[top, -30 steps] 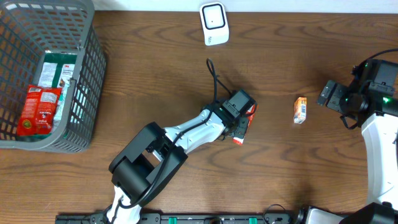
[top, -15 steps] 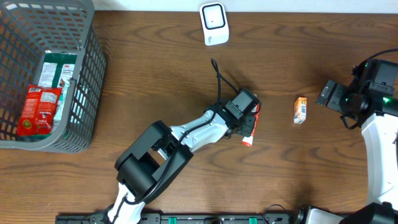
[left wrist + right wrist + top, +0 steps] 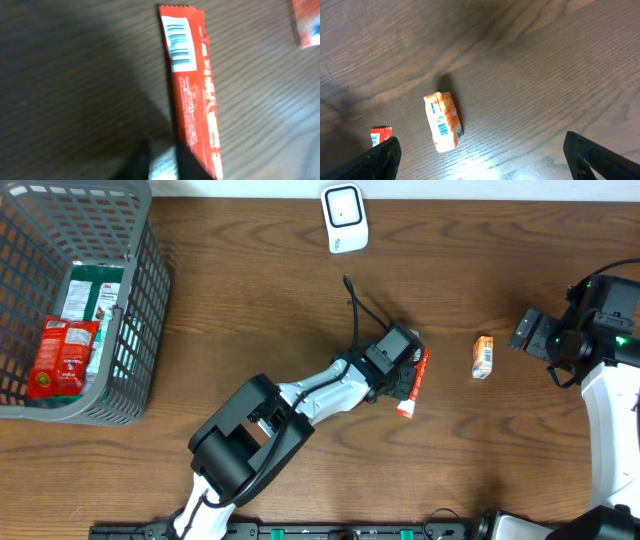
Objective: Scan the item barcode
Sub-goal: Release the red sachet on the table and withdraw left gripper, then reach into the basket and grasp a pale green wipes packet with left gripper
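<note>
I'm watching the red foil-wrapped snack bar (image 3: 413, 386), which is lying flat on the brown wooden table (image 3: 250, 310) just right of centre in the overhead view. Its long axis is running nearly top to bottom, with the upper end leaning right. The white barcode scanner (image 3: 343, 218) is standing at the top centre of the frame, up and to the left of the bar and well apart from it.

In the left wrist view the printed barcode (image 3: 179, 42) is facing up at the upper end of the wrapper, so I'm judging it readable once it is carried up there.

The left arm is clearly the nearer one. It is reaching diagonally from the lower left, with the left gripper (image 3: 403, 372) right at the bar. One finger (image 3: 162, 162) is touching the wrapper's left edge. I cannot tell whether the jaws are parting.

The right gripper (image 3: 481, 140) is hanging at the right edge, spread wide and holding nothing, with the small orange carton (image 3: 443, 121) lying to its left.
</note>
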`<action>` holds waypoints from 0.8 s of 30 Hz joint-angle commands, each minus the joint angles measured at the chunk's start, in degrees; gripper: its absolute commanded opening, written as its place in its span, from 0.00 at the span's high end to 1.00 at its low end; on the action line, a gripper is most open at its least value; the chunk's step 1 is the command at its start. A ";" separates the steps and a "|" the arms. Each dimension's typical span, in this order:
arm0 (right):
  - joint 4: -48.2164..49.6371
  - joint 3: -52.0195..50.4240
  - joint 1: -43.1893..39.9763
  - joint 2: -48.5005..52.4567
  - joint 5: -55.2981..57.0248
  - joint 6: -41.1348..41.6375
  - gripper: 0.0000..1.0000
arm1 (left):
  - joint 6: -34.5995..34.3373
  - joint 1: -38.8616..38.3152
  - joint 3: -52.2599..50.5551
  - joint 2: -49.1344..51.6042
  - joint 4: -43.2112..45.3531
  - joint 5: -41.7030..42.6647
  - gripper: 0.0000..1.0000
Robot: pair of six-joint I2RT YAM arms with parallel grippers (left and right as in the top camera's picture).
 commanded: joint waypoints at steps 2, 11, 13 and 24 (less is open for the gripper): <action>-0.09 0.57 -0.24 -0.07 0.11 0.83 0.01 | 7.54 2.56 4.96 -4.42 -6.71 -0.96 0.66; -0.09 0.57 -0.24 -0.07 0.13 0.83 0.01 | 9.22 22.27 24.63 -26.08 -29.09 -8.04 0.41; -0.09 0.57 -0.24 -0.07 0.13 0.83 0.01 | 9.20 30.82 26.58 -30.86 -30.23 -8.02 0.41; -0.07 0.57 -0.24 -0.07 0.13 0.83 0.01 | 6.36 74.49 23.98 -33.68 -48.61 -8.02 0.36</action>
